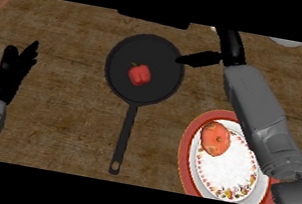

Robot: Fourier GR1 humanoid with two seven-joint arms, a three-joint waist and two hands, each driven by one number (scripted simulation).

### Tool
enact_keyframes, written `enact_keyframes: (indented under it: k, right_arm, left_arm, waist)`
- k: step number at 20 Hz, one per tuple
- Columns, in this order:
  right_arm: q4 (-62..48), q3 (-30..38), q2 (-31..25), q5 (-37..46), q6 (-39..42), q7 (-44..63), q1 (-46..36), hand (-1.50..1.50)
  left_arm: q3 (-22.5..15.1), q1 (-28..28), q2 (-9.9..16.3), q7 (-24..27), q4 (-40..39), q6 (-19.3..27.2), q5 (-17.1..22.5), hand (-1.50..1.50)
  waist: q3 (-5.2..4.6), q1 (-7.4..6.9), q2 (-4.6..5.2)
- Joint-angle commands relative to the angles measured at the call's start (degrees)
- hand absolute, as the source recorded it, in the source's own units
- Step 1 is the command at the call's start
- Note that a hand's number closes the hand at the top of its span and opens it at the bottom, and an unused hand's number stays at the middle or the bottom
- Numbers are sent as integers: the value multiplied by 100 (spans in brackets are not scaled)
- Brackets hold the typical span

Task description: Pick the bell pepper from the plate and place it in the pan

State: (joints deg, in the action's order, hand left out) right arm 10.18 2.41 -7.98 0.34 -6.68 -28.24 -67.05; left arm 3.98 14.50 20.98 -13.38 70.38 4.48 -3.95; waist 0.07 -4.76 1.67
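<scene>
The red bell pepper (140, 74) lies inside the black pan (142, 85), a little left of the pan's middle, resting on the pan's dark floor and touched by no hand; the pan sits on the wooden counter (56, 102), its long thin handle running straight down toward the view's lower edge, with a small hole at the handle's end.

Just beyond the pan's upper right rim hangs the right hand (205, 59); its black fingers are stretched out and point left toward the rim, they are spread straight rather than curled, and they hold nothing; whether the fingertips touch the rim cannot be told. The right forearm, grey and thick, runs from the lower right corner up and leftward across the plate to the black wrist at the top; it hides part of the plate's right side.

The plate (227, 176) lies to the right of the pan's handle, near it but apart; it is white with a red border and a speckled pattern along its lower edge; on its upper part sits an orange round thing (215, 138), which cannot be named surely.

At the view's left edge the left hand (13, 69) rests with its fingers straight and pointing up, unclenched and carrying nothing, well apart from the pan.
</scene>
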Motion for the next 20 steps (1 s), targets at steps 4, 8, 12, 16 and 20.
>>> enact_keyframes:
  k: [4,8,12,16,20]
  right_arm:
    - [-189,184,-1124,-85,1313,-378,143,-150]
    - [-323,182,-1418,-24,1639,-289,36,-150]
    - [-342,126,-1978,70,2294,-787,439,-150]
    - [-388,140,-2384,104,2703,-675,198,-150]
    - [-414,53,-2743,238,3067,-1013,486,-150]
  left_arm:
    - [53,-225,-5,84,137,-36,31,0]
    - [135,-183,104,-153,304,-108,93,0]
    - [47,-251,23,-16,235,-20,-56,0]
    - [-5,-142,-101,2,168,33,-93,0]
    - [84,-333,10,-146,500,-44,-4,0]
  waist:
    - [6,80,5]
    - [7,42,3]
    - [12,102,18]
    - [15,41,48]
    - [19,32,3]
